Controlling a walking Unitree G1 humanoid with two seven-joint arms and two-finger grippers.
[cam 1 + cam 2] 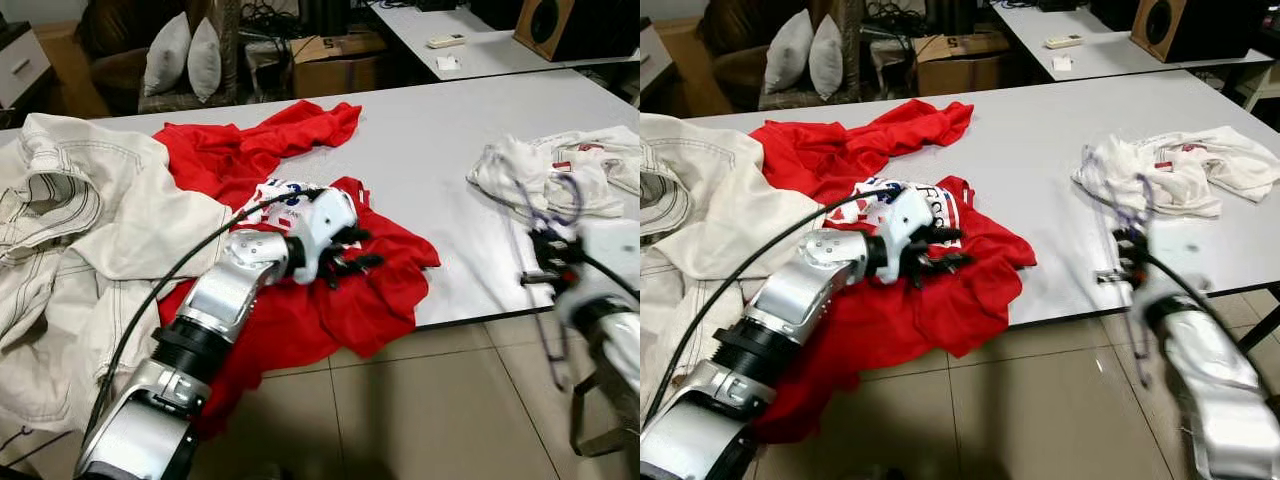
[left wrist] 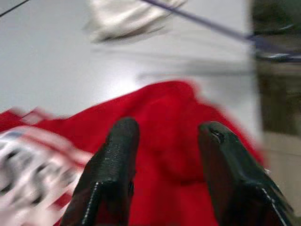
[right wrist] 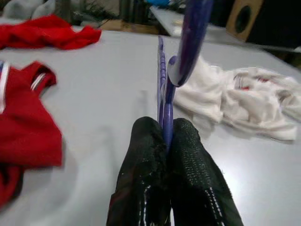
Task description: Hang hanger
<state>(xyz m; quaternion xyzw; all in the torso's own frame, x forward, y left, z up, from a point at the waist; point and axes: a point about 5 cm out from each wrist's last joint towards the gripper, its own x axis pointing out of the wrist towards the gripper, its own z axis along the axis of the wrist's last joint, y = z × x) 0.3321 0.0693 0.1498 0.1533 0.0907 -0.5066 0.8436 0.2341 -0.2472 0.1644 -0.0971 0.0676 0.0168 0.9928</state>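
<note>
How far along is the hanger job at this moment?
Done: the right gripper is shut on the thin purple plastic hanger, holding it above the white table. In hand: the left gripper, fingers open, hovers over the red printed T-shirt at the table's near edge. Left: no garment is on the hanger yet; the cream jacket and white shirt lie untouched.

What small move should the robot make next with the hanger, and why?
Probably bring the right gripper, shut on the purple hanger, across the white table toward the red shirt. The left gripper is open just above the shirt's fabric, and the hanger is apart from it, near the white garment.
</note>
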